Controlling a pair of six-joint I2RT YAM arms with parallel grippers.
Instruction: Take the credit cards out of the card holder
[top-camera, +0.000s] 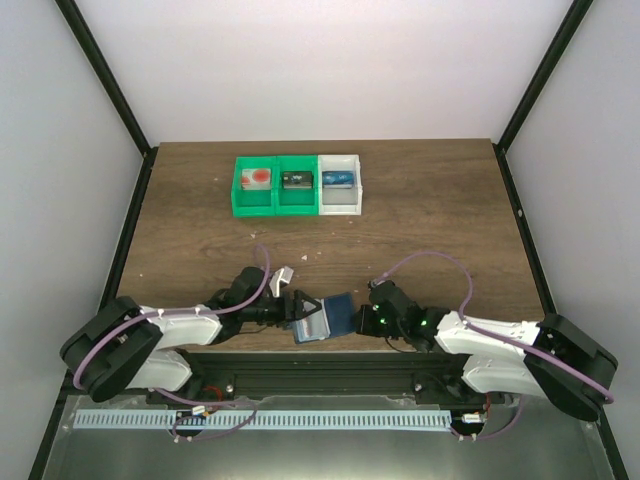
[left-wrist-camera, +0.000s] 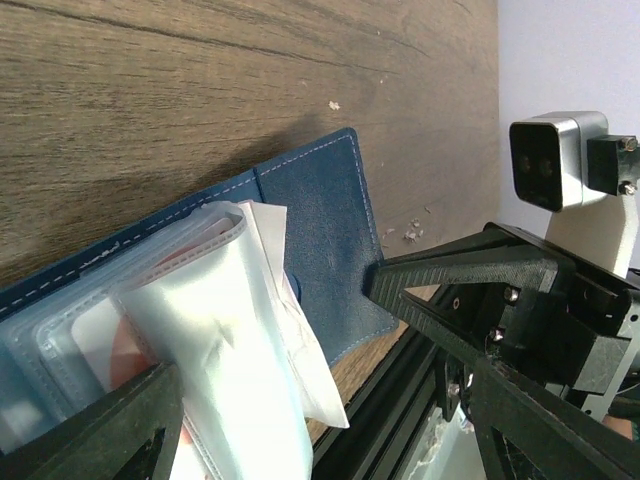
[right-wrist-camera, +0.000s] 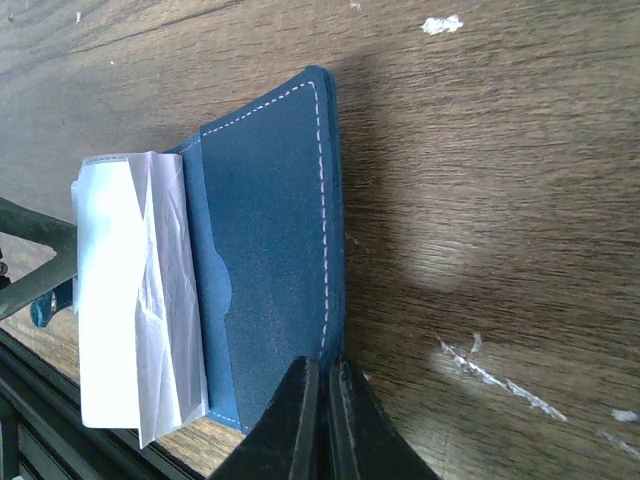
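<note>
Right gripper (right-wrist-camera: 320, 398) tight on card holder (right-wrist-camera: 270, 230); left gripper (left-wrist-camera: 268, 340) agape

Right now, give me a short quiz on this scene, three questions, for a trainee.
1. True or false: the right tool is pinched shut on the edge of the blue wallet.
2. Where does the card with the red circle lie? A: the left compartment of the green bin. B: its right compartment. C: the white bin.
3. Fill the gap: the left tool stands ___ around the wallet's clear sleeves.

Key: 1 true; 2 A; 3 open.
</note>
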